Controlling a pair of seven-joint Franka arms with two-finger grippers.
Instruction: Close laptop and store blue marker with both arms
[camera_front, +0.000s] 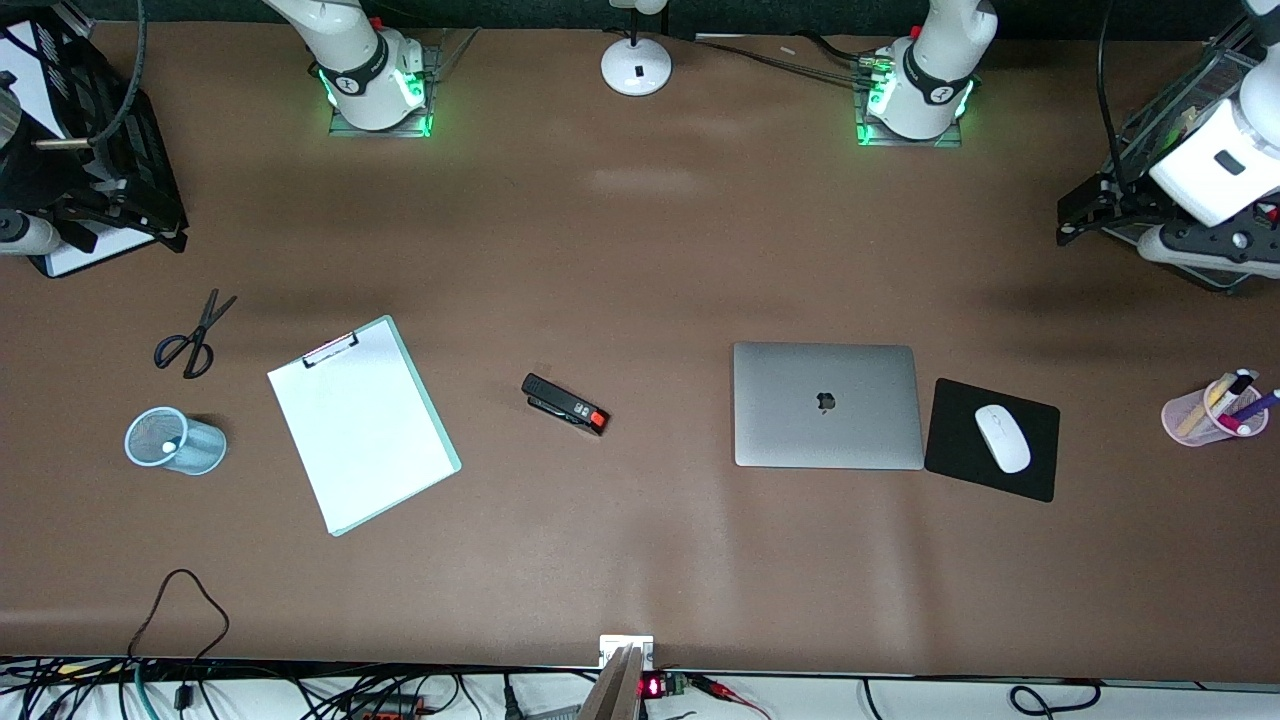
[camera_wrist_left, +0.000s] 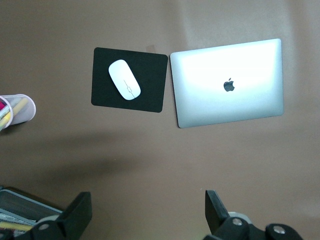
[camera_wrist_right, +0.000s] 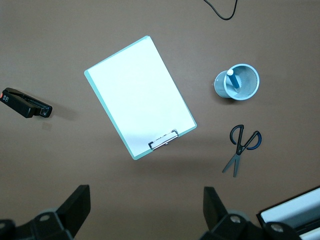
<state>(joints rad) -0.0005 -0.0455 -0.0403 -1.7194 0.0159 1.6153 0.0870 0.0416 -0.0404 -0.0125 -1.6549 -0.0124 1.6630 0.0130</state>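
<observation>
The laptop (camera_front: 827, 404) lay shut on the table beside the mouse pad (camera_front: 993, 440). The blue marker (camera_wrist_right: 231, 79) stood in the mesh cup (camera_wrist_right: 239, 82) near the scissors (camera_wrist_right: 242, 146). Both the left gripper (camera_wrist_left: 147, 215) and right gripper (camera_wrist_right: 146, 212) hung wide open, empty, high over the table.

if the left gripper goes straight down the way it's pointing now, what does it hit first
Most likely bare table. The left gripper hangs open, pointing down at brown tabletop; the closed laptop and the mouse pad lie off to one side of that line, though depth is hard to judge from the wrist view.
</observation>
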